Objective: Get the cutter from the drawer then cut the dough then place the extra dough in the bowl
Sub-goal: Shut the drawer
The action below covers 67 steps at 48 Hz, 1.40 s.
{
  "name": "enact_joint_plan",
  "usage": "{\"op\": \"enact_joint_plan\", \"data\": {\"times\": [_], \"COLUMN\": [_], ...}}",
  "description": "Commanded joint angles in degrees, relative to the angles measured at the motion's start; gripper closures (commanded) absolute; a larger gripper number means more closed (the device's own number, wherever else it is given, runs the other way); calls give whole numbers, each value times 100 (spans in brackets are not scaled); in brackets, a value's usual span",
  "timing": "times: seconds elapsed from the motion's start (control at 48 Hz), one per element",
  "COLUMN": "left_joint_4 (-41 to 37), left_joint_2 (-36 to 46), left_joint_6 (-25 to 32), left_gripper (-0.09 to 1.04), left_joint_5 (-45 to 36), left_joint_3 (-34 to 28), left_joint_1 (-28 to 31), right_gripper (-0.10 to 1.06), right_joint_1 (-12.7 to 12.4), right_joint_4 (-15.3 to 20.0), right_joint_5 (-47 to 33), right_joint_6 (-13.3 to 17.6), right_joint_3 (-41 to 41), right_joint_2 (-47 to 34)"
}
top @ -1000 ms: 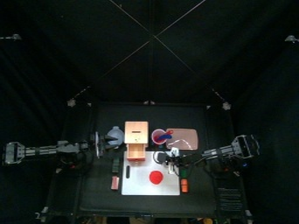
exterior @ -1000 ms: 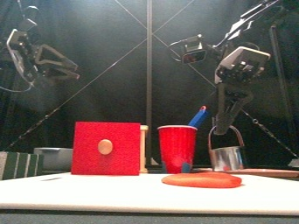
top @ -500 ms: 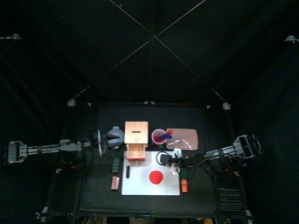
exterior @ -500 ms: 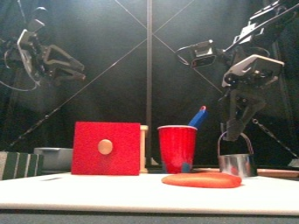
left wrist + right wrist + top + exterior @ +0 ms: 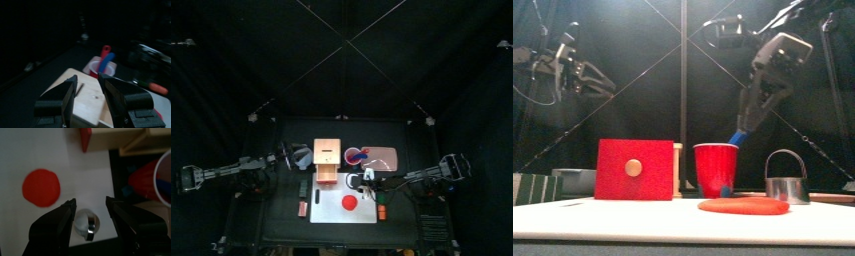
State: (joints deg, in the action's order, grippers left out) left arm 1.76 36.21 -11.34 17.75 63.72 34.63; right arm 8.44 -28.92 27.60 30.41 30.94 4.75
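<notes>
Nearest the front edge: white cutting board (image 5: 593,215) with the dough (image 5: 743,205) lying flat on it, a whole red disc, no cut mark that I can make out

Cutter (image 5: 787,186) stands upright on the board just beside the dough, to its right, wire handle up, nothing gripping it. I judge step one, cutter out of the drawer, as done. Cutting is not yet done, and no extra dough is in the bowl (image 5: 572,180)

Right gripper (image 5: 90,202) hangs well above the cutter, jaws apart and empty; the wrist view looks straight down on the cutter between them

Left gripper (image 5: 88,78) is up high on the left, jaws apart, holding nothing, over the bowl

Behind the dough: red cup (image 5: 716,170) with a blue toy knife (image 5: 738,137) sticking out, close enough to crowd a descent. Red drawer front (image 5: 636,170) faces me. The bowl sits past the box on the left, so scraps have to travel around it. Pink tray (image 5: 385,157) lies beside the cup, to its right
</notes>
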Motion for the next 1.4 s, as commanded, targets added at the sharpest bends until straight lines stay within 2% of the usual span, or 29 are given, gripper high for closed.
{"op": "enact_joint_plan", "data": {"times": [0.021, 0.167, 0.229, 0.271, 0.375, 0.458, 0.542, 0.646, 0.75, 0.833, 0.979, 1.083, 1.167, 1.292, 1.396], "left_joint_4": [-483, -949, -958, -1037, -1529, -1898, -2048, -2048, -1670, -896, 984, 2065, 2435, 2435, 2276], "left_joint_2": [-694, -1433, -1740, -2048, -2575, -3085, -3489, -3814, -4157, -4421, -4553, -4597, -4737, -4869, -4939], "left_joint_6": [70, 53, 62, 97, 185, 220, 404, 879, 1635, 2602, 4570, 5643, 6003, 6038, 6012], "left_gripper": [17, 22, 26, 30, 38, 42, 43, 43, 43, 43, 43, 43, 43, 43, 43], "left_joint_5": [-642, -1239, -1494, -1749, -2320, -2918, -3067, -3542, -4254, -4852, -5221, -5282, -5379, -5783, -5783], "left_joint_3": [-940, -1819, -2180, -2540, -3138, -3700, -4104, -4491, -4878, -5124, -5168, -5142, -5133, -5142, -5080], "left_joint_1": [501, 501, 501, 501, 501, 501, 501, 510, 501, 448, 369, 369, 387, 404, 404], "right_gripper": [13, 21, 29, 38, 54, 68, 79, 83, 82, 82, 82, 82, 82, 82, 82], "right_joint_1": [0, 0, 0, 0, 0, 9, 9, 9, 9, 18, 18, -18, -35, -35, -44], "right_joint_4": [-149, -167, -149, -132, -62, 105, 413, 668, 721, 721, 677, 624, 606, 580, 571], "right_joint_5": [-281, -290, -334, -396, -580, -879, -1143, -1292, -1292, -1318, -1318, -1318, -1318, -1257, -1239], "right_joint_6": [0, 0, 0, 0, 0, 26, 9, 0, 9, 0, 0, 0, 0, 0, 0], "right_joint_3": [-563, -914, -1020, -1081, -1125, -1187, -1266, -1336, -1433, -1521, -1670, -1811, -1978, -2171, -2285], "right_joint_2": [-396, -853, -1002, -1125, -1310, -1468, -1644, -1828, -1995, -2101, -2268, -2408, -2558, -2716, -2786]}}
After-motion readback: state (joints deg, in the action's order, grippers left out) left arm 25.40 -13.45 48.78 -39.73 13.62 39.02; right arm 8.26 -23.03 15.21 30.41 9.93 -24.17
